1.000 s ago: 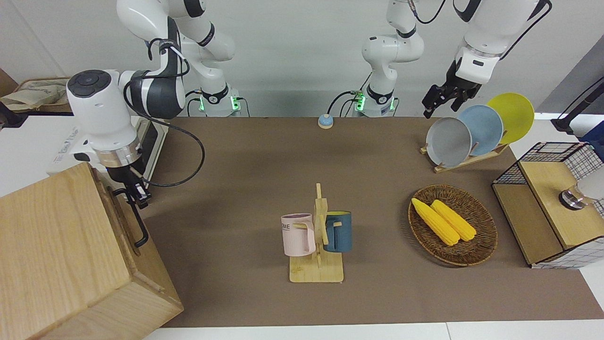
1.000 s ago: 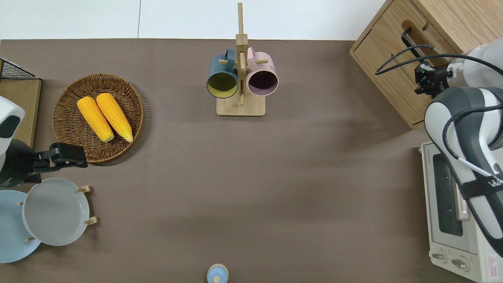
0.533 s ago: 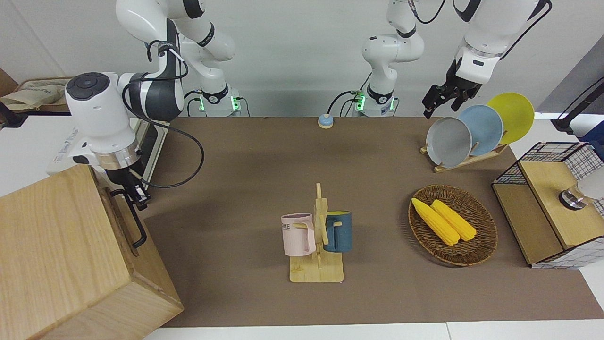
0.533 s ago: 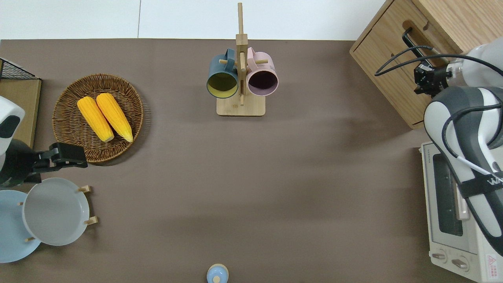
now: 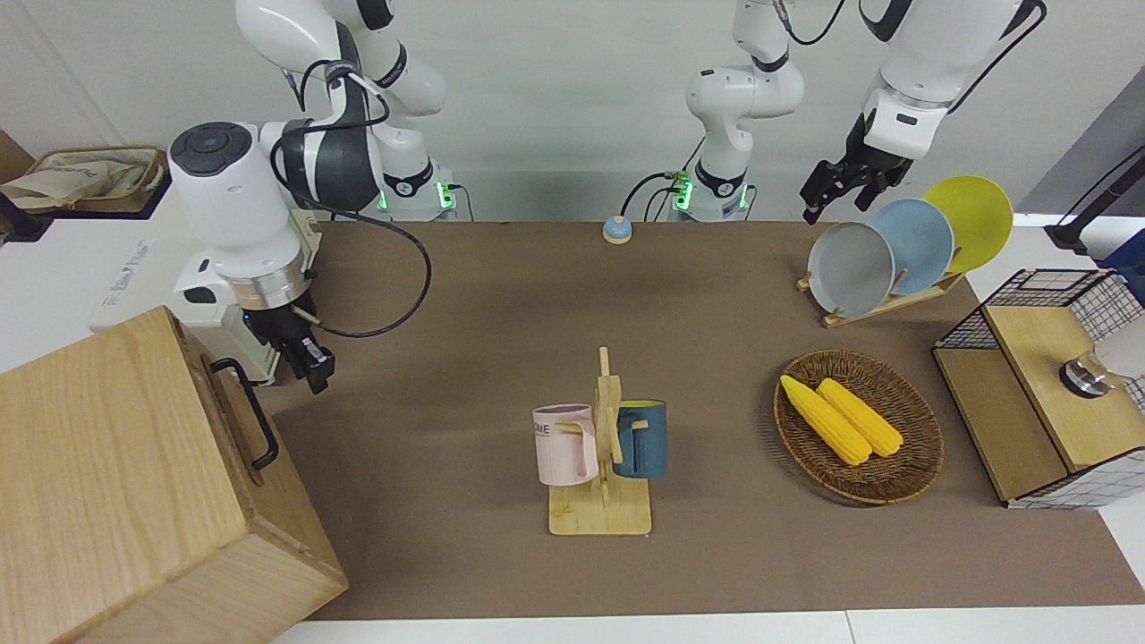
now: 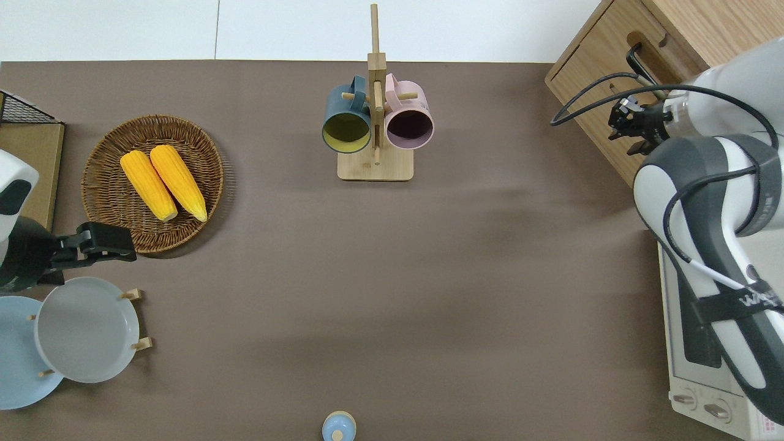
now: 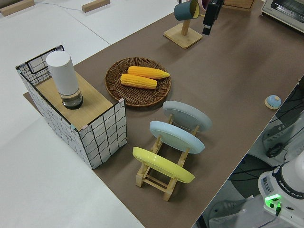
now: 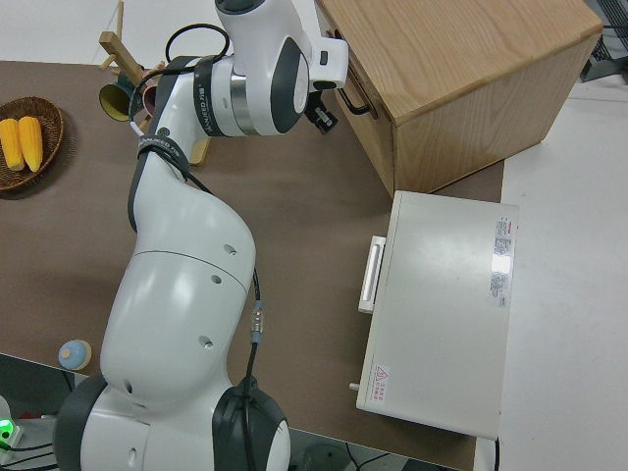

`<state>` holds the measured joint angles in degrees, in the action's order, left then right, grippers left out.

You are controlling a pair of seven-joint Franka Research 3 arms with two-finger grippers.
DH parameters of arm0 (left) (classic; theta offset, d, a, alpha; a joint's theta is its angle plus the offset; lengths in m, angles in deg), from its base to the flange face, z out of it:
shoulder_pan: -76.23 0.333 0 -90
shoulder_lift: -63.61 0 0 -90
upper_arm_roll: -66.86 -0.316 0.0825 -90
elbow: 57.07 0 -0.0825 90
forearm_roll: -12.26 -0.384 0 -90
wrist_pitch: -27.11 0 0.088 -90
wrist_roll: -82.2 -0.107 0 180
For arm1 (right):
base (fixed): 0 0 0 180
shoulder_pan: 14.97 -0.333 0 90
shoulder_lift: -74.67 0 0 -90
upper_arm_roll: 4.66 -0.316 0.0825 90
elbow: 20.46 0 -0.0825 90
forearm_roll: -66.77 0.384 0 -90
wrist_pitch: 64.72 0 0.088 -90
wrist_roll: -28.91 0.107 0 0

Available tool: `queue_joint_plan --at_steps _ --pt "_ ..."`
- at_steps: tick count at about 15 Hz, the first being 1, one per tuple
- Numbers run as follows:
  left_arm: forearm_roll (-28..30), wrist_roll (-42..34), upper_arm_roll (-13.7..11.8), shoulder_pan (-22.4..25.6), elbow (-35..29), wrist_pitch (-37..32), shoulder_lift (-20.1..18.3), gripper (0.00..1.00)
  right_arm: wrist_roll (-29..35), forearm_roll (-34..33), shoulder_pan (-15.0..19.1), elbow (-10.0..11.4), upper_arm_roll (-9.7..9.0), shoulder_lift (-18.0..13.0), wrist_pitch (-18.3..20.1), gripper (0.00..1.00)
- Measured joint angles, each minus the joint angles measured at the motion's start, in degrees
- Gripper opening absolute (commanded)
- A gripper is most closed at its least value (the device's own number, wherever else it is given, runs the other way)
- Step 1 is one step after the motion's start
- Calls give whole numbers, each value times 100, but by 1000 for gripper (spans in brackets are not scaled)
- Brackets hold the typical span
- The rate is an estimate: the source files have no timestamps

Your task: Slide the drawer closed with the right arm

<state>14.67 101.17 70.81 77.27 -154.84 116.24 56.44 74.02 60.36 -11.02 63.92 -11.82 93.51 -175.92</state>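
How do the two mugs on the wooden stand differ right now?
The pink mug is pale with dark lettering on its side; the blue mug is dark teal with a yellow inside. The pink mug hangs toward the right arm's end of the table, the blue mug toward the left arm's end. Both hang sideways from pegs of the same stand, and look alike in size.

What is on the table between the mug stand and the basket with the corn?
Nothing. In the overhead view only bare brown table lies between the mug stand and the basket holding the corn.
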Motion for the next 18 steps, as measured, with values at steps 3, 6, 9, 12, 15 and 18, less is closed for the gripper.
queue_joint_plan --at_steps 3,6,9,12,15,18 --pt "0 0 0 0 0 0 0 993 -21 -15 -90 2 -252 -185 403 743" --pt "0 0 0 0 0 0 0 993 -285 -30 -265 19 -344 -353 728 985" --pt "0 0 0 0 0 0 0 993 -494 -30 -486 143 -355 -543 841 985" --pt "0 0 0 0 0 0 0 993 -1056 -31 -610 460 -358 -898 893 985" --pt "0 0 0 0 0 0 0 993 -2037 -31 -610 662 -335 -1356 1358 985" --pt "0 0 0 0 0 0 0 993 -2915 144 -575 709 -260 -1806 1874 985"
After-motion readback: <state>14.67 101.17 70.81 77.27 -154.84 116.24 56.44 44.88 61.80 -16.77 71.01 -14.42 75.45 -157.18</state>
